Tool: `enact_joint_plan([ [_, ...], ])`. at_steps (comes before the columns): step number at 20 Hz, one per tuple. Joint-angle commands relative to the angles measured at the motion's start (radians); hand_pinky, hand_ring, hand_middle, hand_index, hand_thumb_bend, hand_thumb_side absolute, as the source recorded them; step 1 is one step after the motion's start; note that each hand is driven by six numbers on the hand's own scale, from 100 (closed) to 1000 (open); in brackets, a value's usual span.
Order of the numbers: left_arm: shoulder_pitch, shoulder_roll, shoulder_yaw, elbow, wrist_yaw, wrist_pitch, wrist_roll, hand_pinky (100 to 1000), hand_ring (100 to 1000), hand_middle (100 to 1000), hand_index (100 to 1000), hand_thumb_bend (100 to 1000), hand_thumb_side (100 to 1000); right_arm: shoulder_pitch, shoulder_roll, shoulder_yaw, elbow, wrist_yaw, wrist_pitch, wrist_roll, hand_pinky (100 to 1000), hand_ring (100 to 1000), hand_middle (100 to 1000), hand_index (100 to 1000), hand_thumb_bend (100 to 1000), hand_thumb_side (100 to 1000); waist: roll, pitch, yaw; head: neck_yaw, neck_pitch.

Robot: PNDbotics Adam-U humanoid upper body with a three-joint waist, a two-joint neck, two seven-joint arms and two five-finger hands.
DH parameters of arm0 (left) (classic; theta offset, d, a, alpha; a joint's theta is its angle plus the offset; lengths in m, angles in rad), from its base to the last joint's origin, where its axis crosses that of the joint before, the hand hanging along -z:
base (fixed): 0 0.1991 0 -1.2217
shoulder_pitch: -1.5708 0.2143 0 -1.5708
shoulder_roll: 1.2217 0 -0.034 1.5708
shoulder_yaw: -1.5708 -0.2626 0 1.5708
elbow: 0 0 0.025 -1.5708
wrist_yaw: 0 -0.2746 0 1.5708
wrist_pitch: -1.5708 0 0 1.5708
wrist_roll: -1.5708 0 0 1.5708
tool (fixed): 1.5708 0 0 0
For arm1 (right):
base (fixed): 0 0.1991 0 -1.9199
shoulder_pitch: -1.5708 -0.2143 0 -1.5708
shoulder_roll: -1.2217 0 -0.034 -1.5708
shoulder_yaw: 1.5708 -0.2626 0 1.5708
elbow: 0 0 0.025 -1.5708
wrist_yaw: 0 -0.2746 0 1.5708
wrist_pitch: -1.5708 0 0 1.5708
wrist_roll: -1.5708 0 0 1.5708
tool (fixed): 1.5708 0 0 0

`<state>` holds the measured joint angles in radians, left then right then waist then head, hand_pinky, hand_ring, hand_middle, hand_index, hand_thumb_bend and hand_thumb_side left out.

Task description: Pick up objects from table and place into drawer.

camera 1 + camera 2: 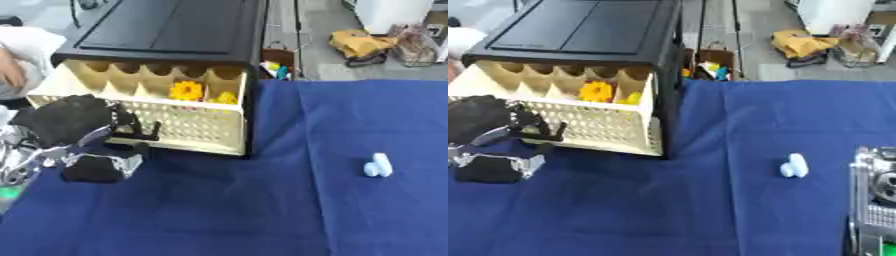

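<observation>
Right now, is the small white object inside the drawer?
No, the white object lies on the blue cloth, apart from the open drawer.

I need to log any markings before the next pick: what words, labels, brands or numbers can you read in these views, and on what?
None can be read.
Drawer: cream, perforated front, no label visible.
Black cabinet: plain top, no lettering.
Small pale blue object on the blue cloth: no marking that I can make out.
Yellow items in the drawer: no text.
Left hand: no legible marking.
</observation>
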<state>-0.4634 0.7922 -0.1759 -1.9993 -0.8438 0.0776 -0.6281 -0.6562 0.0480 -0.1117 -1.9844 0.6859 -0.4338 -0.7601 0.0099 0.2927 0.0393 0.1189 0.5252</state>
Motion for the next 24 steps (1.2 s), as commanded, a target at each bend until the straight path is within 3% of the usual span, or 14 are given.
enact_joint_plan([
  [1,0.000,0.030,0.010,-0.001,0.027,-0.015,-0.010,100,100,161,907,100,749,-0.010,-0.007,-0.002,-0.016,0.007,-0.013,-0.018,701,732,577,713,100,973,0.002,-0.021,0.003,-0.001,-0.004],
  [10,-0.020,0.051,0.062,-0.001,0.084,-0.051,-0.022,100,100,158,963,100,749,-0.005,-0.011,-0.004,-0.016,0.008,-0.010,-0.021,702,732,577,712,100,971,0.003,-0.025,0.014,-0.006,0.005],
  [24,-0.056,0.109,0.205,-0.001,0.220,-0.052,0.094,100,100,146,972,100,753,-0.005,-0.021,-0.008,-0.016,0.016,-0.003,-0.028,701,732,577,711,100,974,0.005,-0.029,0.024,-0.016,0.012],
])
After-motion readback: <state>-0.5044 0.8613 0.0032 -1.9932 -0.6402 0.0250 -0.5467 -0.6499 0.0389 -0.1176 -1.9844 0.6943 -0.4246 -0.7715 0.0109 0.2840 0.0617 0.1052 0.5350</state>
